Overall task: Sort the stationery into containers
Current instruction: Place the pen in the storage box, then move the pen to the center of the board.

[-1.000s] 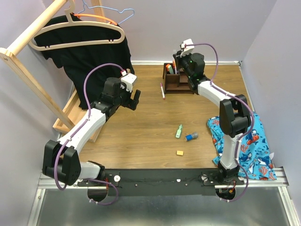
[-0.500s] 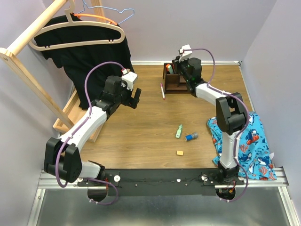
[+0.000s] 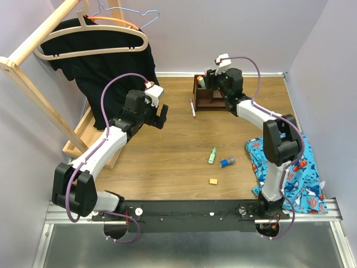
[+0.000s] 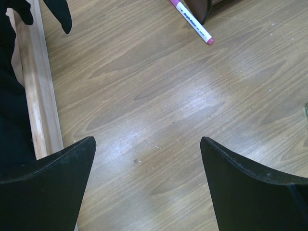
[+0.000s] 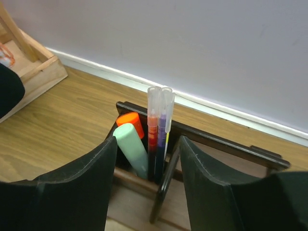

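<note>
The dark brown organizer point(image 3: 205, 99) stands at the table's far side. My right gripper point(image 3: 212, 79) hovers over its upright compartment point(image 5: 226, 142), open, holding nothing. Between its fingers stand a red thin pen point(image 5: 153, 127), a purple one point(image 5: 161, 126), an orange highlighter point(image 5: 131, 123) and a pale green highlighter point(image 5: 133, 150). A pink pen point(image 3: 193, 107) lies on the table left of the organizer. Nearer lie a green highlighter point(image 3: 212, 155), a blue-capped tube point(image 3: 226, 162) and an orange-yellow eraser point(image 3: 213, 181). My left gripper point(image 3: 162, 114) is open over bare wood point(image 4: 147, 139), the pink pen point(image 4: 192, 21) ahead of it.
A wooden clothes rack point(image 3: 33, 72) with a black garment point(image 3: 106, 67) and hangers fills the far left; its base rail point(image 4: 41, 96) runs beside my left gripper. A blue fish-print cloth point(image 3: 290, 167) lies at the right edge. Walls close the back and right.
My right gripper has opened over the organizer's compartment. The left arm has barely moved.
</note>
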Motion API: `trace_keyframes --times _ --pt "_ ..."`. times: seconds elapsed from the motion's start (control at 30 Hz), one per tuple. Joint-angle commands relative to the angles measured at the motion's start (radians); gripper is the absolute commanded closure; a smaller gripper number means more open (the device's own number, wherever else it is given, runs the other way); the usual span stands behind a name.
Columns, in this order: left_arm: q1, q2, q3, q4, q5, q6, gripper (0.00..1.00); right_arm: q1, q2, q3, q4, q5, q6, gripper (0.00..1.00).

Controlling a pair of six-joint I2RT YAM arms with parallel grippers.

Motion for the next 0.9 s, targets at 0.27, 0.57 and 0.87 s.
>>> trace_keyframes --times 0.27,0.57,0.87 --pt "-0.034 -0.133 -0.03 -0.014 -0.03 0.014 0.01 0.129 -0.118 0.022 -0.549 0.01 0.277 0.36" --pt "-0.052 -0.231 -0.083 -0.023 -0.107 0.057 0.01 0.191 0.061 0.178 -0.726 0.085 0.407 0.49" --pt "-0.059 -0.285 -0.132 -0.022 -0.123 0.091 0.01 0.195 0.201 0.315 -0.784 0.137 0.373 0.51"
